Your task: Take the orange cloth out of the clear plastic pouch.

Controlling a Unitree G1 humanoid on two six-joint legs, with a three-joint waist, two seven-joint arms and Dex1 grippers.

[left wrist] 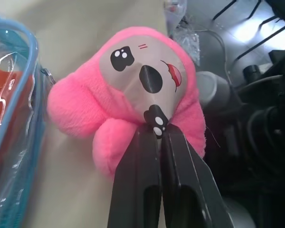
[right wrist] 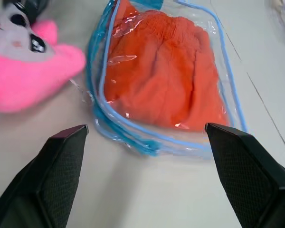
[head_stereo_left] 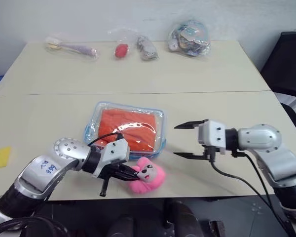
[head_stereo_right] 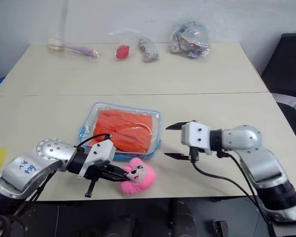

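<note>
- Orange cloth [head_stereo_left: 128,129] lies flat inside the clear plastic pouch [head_stereo_left: 159,116], filling most of it; the pouch rests on the table [head_stereo_left: 138,74], out in front of me, between my two arms.
- Pouch's blue-trimmed corner [right wrist: 149,145] faces my right gripper [head_stereo_left: 190,140]; the pouch lies just beyond those fingertips, toward my left, with a bare strip of table between.
- Right gripper's fingers are spread wide, empty, aimed sideways at the pouch's near right edge. I judge this the nearer free claw for the coming grasp.
- Left gripper [left wrist: 159,137] is pressed together on the face of the pink plush toy [head_stereo_left: 148,175], which sits at the pouch's near edge, close to the table's front.
- Toy looks close against the pouch trim; whether they touch, I cannot tell.
- Thin clear bags [head_stereo_left: 143,47] of small items lie well apart, along the far side.
</note>
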